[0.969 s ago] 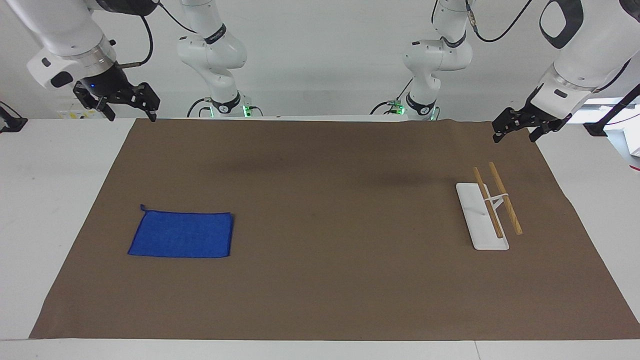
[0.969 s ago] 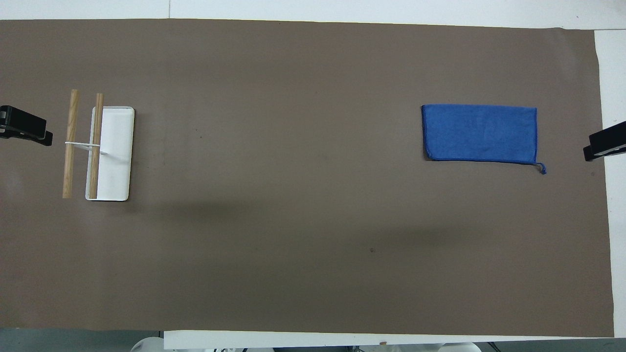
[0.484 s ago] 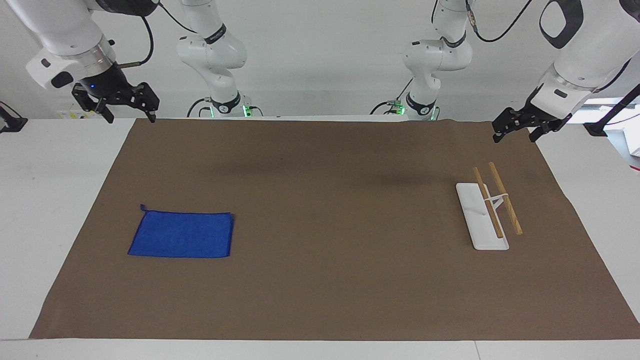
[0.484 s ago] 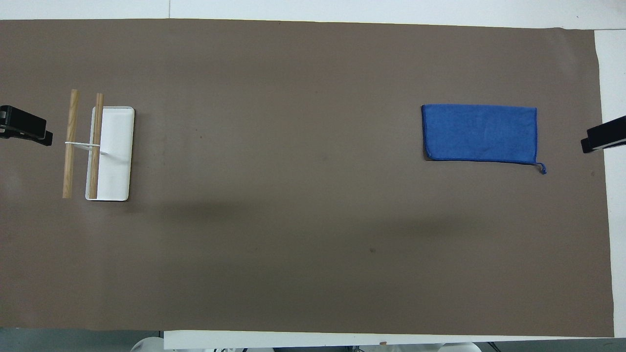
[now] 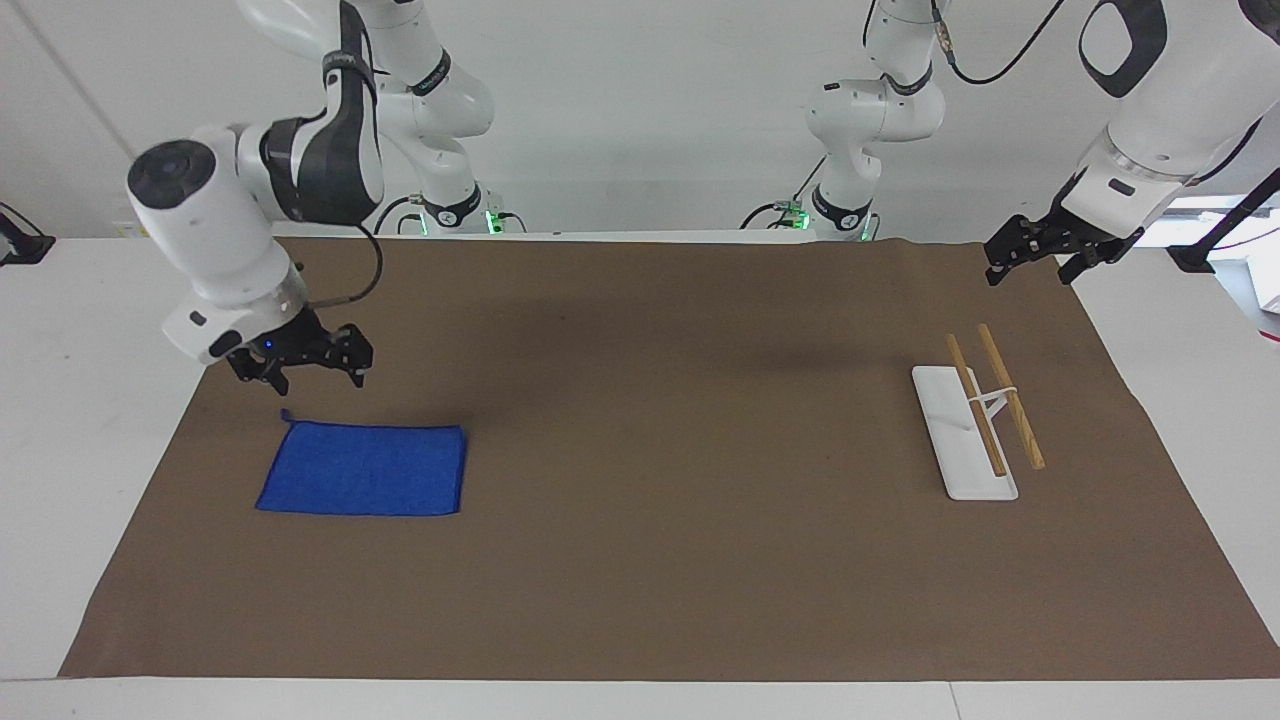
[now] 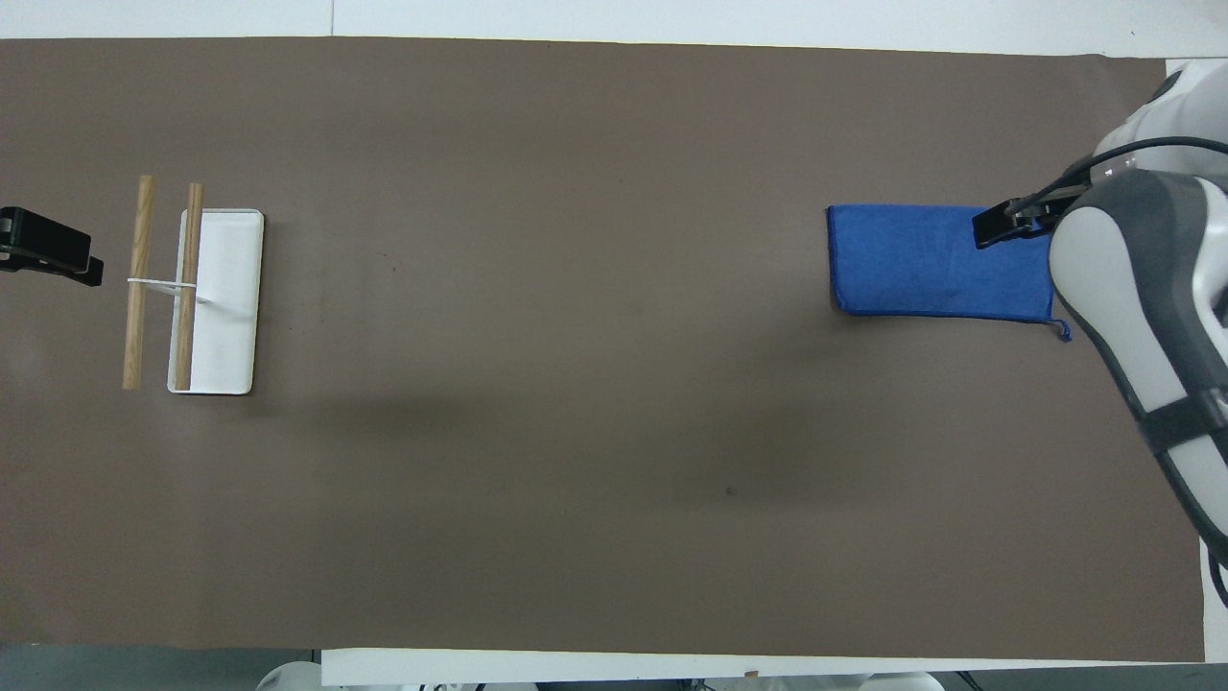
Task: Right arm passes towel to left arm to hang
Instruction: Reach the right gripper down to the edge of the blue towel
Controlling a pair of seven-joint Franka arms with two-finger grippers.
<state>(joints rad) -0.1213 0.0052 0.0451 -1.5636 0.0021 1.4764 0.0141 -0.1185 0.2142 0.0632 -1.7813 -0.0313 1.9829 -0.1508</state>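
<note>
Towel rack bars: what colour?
Light wood-brown bars on a white base; clearest in the overhead view.

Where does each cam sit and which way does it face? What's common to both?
Facing view: high across the table, looking at the robots; both arms show in part, right gripper open over the mat beside the towel, left gripper open, waiting up by the rack.
Overhead view: above the robots' end, looking steeply down; only the left gripper's tip and the right arm's forearm with its gripper show.
Shared: towel, rack, brown mat, half a turn apart.
</note>
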